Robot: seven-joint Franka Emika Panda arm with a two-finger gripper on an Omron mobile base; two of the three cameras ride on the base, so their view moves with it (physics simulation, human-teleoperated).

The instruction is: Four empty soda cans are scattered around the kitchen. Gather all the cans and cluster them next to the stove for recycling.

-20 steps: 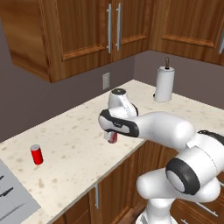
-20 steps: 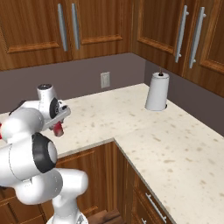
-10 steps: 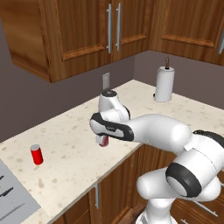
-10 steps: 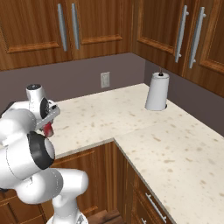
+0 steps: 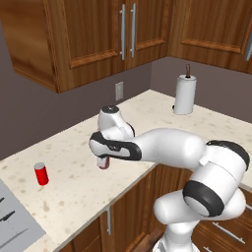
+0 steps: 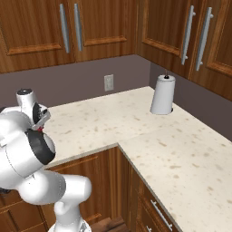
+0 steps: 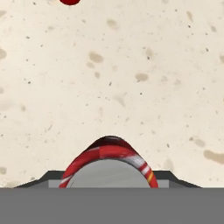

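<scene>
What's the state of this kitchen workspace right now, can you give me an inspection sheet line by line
Surface: speckled beige L-shaped countertop, no spills seen.
Job's things: one red soda can stands upright near the stove at the left edge; a second held red can hangs under the hand.
Clutter: paper towel roll upright on its holder in the far corner.
Grippers: gripper above the counter, closed on the held can.
Cables: nothing seen.
Surroundings: wooden wall cabinets, wall outlet, wooden base cabinets below.

Paper towel roll (image 5: 185, 95) upright on speckled counter (image 5: 78, 182); wall outlet (image 5: 119, 91) under wooden cabinets (image 5: 98, 39).
</scene>
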